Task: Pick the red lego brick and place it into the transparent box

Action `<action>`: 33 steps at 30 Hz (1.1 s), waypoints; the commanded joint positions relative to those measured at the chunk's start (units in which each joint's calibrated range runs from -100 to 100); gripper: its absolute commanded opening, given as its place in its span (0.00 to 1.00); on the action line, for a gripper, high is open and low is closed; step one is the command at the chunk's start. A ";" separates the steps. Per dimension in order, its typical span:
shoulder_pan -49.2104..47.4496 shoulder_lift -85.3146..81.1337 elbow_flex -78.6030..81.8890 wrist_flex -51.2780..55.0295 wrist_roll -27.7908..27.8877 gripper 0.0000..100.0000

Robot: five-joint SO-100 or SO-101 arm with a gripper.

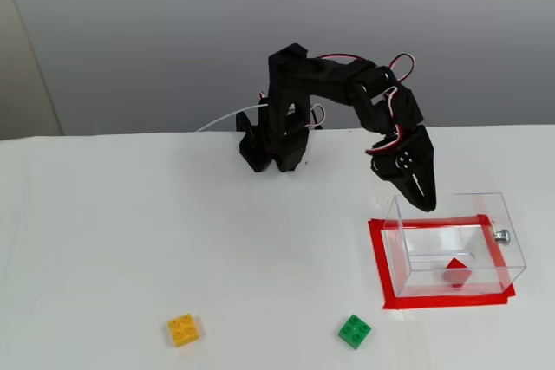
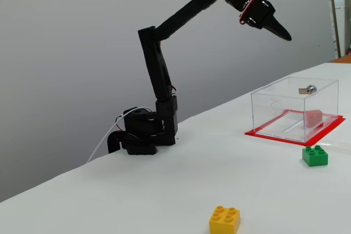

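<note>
No text, label, brand, number or sign can be read in either fixed view. No lettering is seen on the arm or on the bricks, and nothing is printed on the transparent box (image 1: 454, 244).

Red brick (image 1: 457, 272), black gripper (image 1: 427, 204)
</note>
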 commanded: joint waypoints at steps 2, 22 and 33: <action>7.11 -6.48 -1.58 -0.05 0.29 0.01; 31.81 -33.72 27.80 -0.66 -4.36 0.01; 38.91 -53.24 56.73 -0.83 -4.57 0.01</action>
